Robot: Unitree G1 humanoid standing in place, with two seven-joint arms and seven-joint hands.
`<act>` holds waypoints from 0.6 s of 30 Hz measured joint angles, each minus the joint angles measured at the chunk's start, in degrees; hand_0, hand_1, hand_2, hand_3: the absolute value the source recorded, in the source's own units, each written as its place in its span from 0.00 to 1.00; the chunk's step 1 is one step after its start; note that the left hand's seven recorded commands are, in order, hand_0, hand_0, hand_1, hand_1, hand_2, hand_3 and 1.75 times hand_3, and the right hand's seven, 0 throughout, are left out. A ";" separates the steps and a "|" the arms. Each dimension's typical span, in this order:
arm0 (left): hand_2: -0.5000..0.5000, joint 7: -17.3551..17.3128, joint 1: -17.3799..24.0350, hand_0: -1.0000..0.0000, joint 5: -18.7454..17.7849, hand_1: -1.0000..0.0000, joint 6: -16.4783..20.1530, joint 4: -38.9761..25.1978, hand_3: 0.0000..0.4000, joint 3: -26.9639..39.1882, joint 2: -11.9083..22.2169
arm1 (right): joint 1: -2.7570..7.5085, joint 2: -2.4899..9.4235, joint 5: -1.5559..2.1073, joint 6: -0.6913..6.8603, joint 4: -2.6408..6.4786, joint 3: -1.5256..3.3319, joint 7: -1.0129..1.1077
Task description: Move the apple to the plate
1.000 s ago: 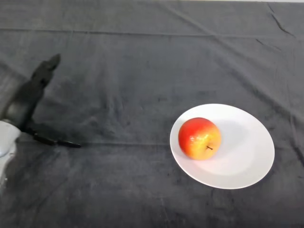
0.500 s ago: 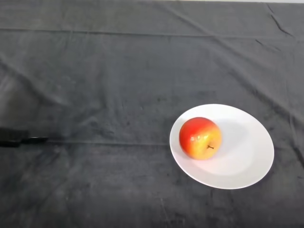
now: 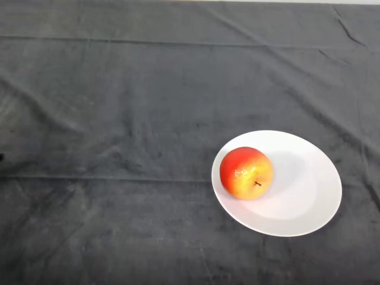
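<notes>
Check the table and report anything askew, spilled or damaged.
Nothing stands out. The red-and-yellow apple sits whole on the round white plate, toward its left side, stem facing the camera. The plate lies flat on the creased dark cloth; nothing is spilled.

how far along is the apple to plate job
It looks done: the apple sits on the white plate, on its left part, resting within the rim with its stem facing the camera. Nothing is in hand, as no part of the robot shows in the head view. Nothing visible seems left to do; the plate rests flat on the dark cloth.
</notes>
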 measured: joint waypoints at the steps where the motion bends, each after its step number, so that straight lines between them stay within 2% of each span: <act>1: 0.50 0.24 0.32 1.00 -0.62 1.00 0.45 0.15 0.00 0.85 0.14 | 0.03 0.00 -0.01 0.00 0.10 0.01 0.00; 10: 0.50 2.26 1.99 1.00 -3.85 1.00 1.82 0.66 0.00 7.20 0.95 | 0.04 0.06 0.00 0.01 0.25 0.10 0.00; 18: 0.50 4.08 2.00 1.00 -5.03 1.00 2.64 0.66 0.00 9.64 1.13 | 0.04 0.08 -0.01 0.00 0.27 0.10 0.00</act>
